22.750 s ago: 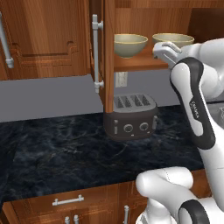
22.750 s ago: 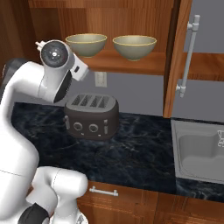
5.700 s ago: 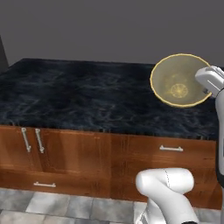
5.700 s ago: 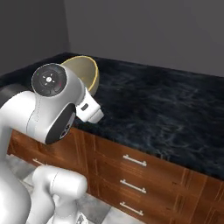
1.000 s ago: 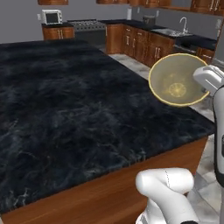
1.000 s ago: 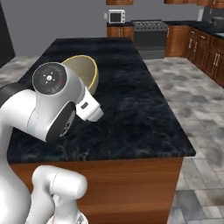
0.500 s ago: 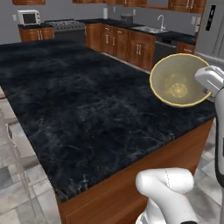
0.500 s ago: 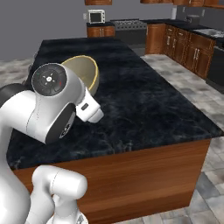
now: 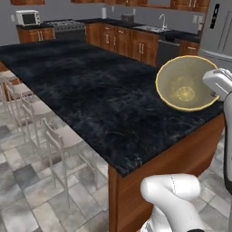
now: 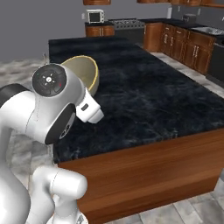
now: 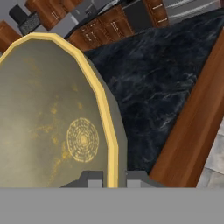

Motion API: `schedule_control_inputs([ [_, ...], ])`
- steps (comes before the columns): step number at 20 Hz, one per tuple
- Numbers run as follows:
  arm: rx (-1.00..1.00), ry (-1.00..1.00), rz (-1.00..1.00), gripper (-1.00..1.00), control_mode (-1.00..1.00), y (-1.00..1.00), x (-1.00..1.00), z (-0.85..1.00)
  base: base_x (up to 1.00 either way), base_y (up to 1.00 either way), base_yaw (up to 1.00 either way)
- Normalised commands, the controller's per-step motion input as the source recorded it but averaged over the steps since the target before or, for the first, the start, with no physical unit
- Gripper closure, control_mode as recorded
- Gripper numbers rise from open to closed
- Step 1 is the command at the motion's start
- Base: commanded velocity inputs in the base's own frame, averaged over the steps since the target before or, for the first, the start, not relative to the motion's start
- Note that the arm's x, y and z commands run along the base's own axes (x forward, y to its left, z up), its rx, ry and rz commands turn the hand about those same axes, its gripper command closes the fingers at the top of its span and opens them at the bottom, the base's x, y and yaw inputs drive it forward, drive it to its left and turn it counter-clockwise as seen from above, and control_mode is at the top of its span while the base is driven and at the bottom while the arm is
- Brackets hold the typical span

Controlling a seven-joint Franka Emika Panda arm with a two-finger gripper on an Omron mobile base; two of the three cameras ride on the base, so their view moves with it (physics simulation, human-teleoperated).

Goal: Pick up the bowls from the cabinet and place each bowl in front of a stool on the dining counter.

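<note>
One olive-beige bowl [image 9: 183,84] with a thin yellow rim hangs tilted on its side above the near right end of the dining counter [image 9: 86,86], a black marble slab on a red-brown wood base. My gripper [image 11: 113,178] is shut on the bowl [image 11: 48,113], one finger on each side of its rim. From the right base view, the bowl [image 10: 84,70] peeks out behind my arm, over the counter [image 10: 148,92] edge. The other bowl is out of view.
Pale stools [image 9: 61,140] stand in a row along the counter's left side on the tiled floor. Low wood cabinets [image 9: 136,45], a stove and a microwave [image 9: 27,17] line the far wall. A grey fridge [image 9: 217,31] stands at the back right.
The base has turned, so the whole scene has swung and the stools have come into view at the left. The bowl stays held in the same place relative to my arm.
</note>
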Motion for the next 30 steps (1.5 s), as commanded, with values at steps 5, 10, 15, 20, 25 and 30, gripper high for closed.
schedule_control_inputs([
  [5,0.00,0.00,0.00,1.00,1.00,0.00,0.00,0.00,0.13,1.00,-0.32],
  [10,0.00,0.00,0.00,1.00,1.00,0.00,0.00,0.00,0.56,1.00,-0.45],
  [15,0.00,0.00,0.00,1.00,1.00,0.00,0.00,0.00,0.59,1.00,-0.46],
  [20,0.00,0.00,0.00,1.00,1.00,0.00,0.00,0.00,0.44,1.00,-0.43],
  [25,0.00,0.00,0.00,1.00,1.00,0.00,0.00,0.00,0.04,1.00,-0.33],
  [30,0.00,0.00,0.00,1.00,1.00,0.00,0.00,0.00,0.00,1.00,-0.29],
])
